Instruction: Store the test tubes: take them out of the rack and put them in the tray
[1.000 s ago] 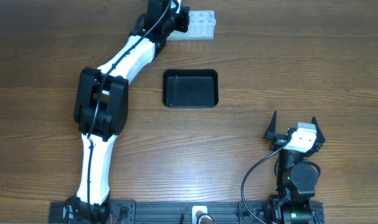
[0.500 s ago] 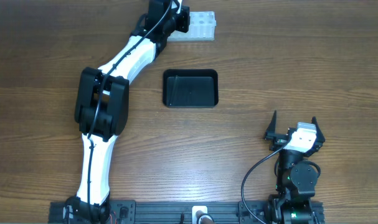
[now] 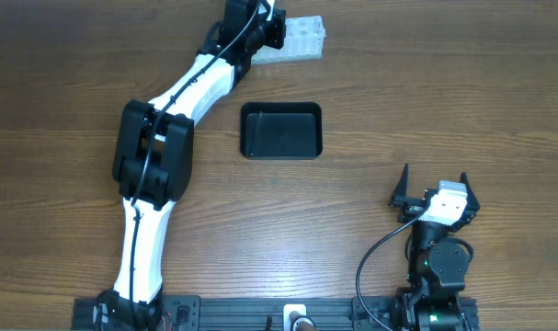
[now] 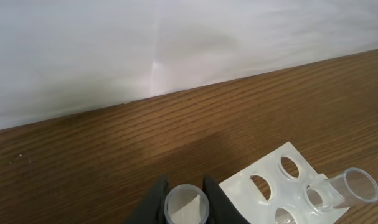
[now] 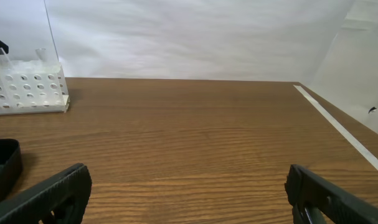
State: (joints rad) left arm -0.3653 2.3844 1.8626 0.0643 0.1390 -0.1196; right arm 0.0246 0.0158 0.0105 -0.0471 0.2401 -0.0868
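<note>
Clamping a clear test tube (image 4: 186, 210) between its two fingers, the left gripper (image 4: 184, 198) sits at the far edge of the table (image 3: 444, 92), just beside the white rack (image 3: 301, 39). A second tube (image 4: 354, 186) leans in one of the rack's holes. The black tray (image 3: 321, 131) lies at 6 o'clock from the rack, apart from it; whether it holds any tubes I cannot tell. At 4 o'clock from the tray, well apart, the right gripper (image 3: 434, 179) rests near its base, fingers spread wide.

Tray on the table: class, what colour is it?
The tray is black, clearest in the top view.
</note>
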